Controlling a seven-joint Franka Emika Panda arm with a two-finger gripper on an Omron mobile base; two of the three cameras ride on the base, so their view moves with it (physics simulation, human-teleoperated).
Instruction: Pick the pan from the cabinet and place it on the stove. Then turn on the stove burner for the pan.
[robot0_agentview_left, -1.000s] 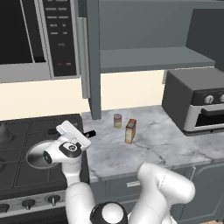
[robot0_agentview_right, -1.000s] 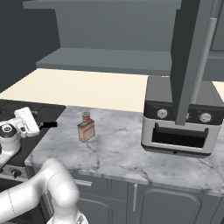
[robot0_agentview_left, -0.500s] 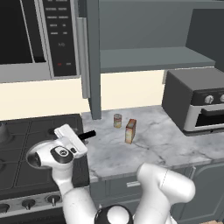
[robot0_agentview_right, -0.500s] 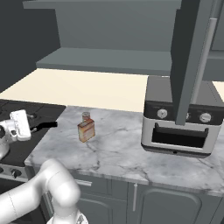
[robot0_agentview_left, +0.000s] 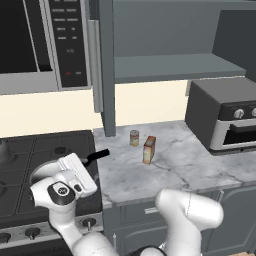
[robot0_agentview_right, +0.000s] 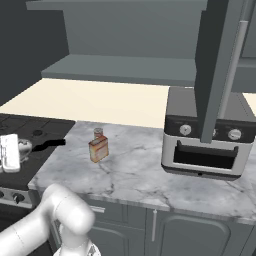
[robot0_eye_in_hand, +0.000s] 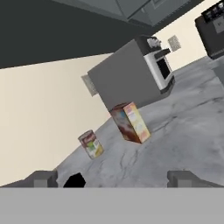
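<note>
The steel pan (robot0_agentview_left: 43, 170) sits on the black stove (robot0_agentview_left: 20, 150), its black handle (robot0_agentview_left: 100, 154) pointing right toward the marble counter. The stove burner under it is hidden. My gripper (robot0_agentview_left: 82, 172) hovers over the pan's near right side, open, with nothing between its fingers. From the right it hangs at the frame's left edge (robot0_agentview_right: 11, 152), beside the pan (robot0_agentview_right: 25, 146). In the hand view the fingertips (robot0_eye_in_hand: 43, 178) stand wide apart and the handle's dark end (robot0_eye_in_hand: 74, 180) peeks up low between them. The cabinet (robot0_agentview_left: 170, 67) above stands open, its shelf bare.
A small can (robot0_agentview_left: 134, 137) and a brown box (robot0_agentview_left: 149, 149) stand on the counter just right of the stove. A toaster oven (robot0_agentview_left: 225, 122) sits at the far right and a microwave (robot0_agentview_left: 40, 40) hangs over the stove. Dark knobs (robot0_agentview_left: 89, 221) line the stove's front.
My hand has drawn back from the pan's handle, toward the stove's front and lower. The pan stays put on the grate.
</note>
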